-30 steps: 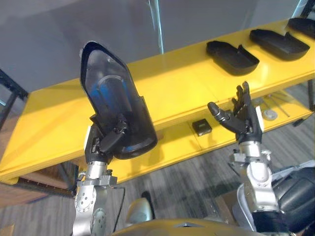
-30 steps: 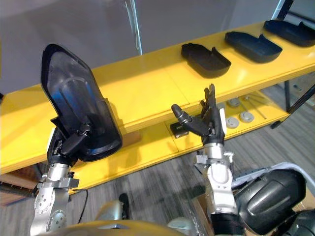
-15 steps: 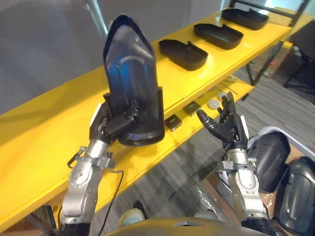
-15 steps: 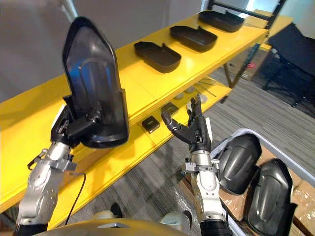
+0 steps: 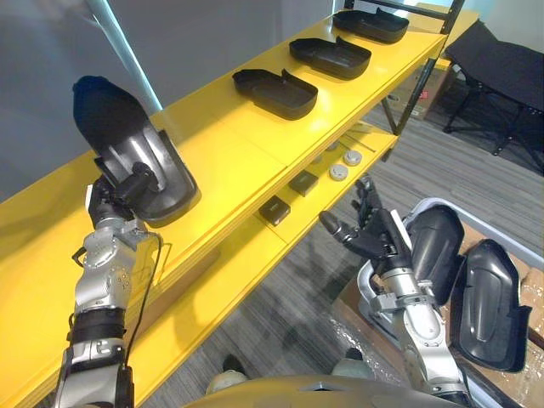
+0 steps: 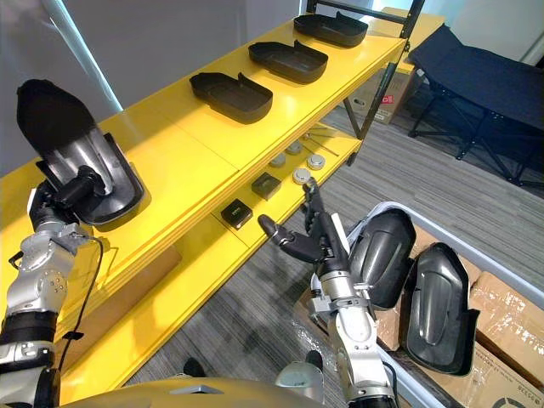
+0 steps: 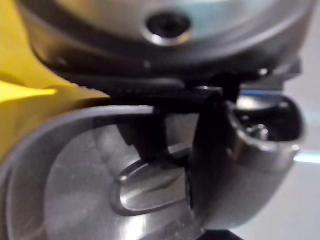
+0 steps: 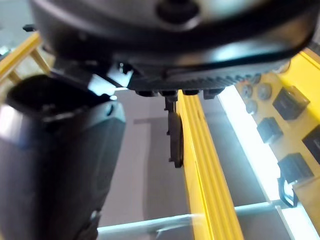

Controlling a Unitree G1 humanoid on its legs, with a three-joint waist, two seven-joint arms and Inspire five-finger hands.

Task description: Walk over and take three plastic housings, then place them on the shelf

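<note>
My left hand (image 5: 119, 194) is clenched round the lower end of a black plastic housing (image 5: 127, 144). The thumb lies across its glossy inner face. The held housing stands tilted, narrow end up, over the near part of the yellow top shelf (image 5: 229, 144). I cannot tell whether its lower edge touches the shelf surface.

My right hand (image 5: 378, 242) is released, with fingers straight and spread, thumb out, and nothing in the palm. It hangs over the grey carpet (image 5: 280, 314), just off the front edge of the lower shelf (image 5: 246, 255).

Further along the top shelf three more black housings lie in a row, hollow side up and apart from one another: the near housing (image 5: 276, 92), the middle housing (image 5: 331, 56) and the far housing (image 5: 370, 24).

On the lower shelf are four small black blocks (image 5: 274, 210) (image 5: 303, 182), and past them round silver discs (image 5: 339, 172).

Beside my right arm, a grey-rimmed bin (image 6: 510, 280) holds two further housings side by side: the inner bin housing (image 5: 438, 259) and the outer bin housing (image 5: 489, 302). Cardboard boxes (image 6: 510, 340) lie inside the bin. A dark folding cot (image 5: 501, 64) stands beyond the shelf's far end.
</note>
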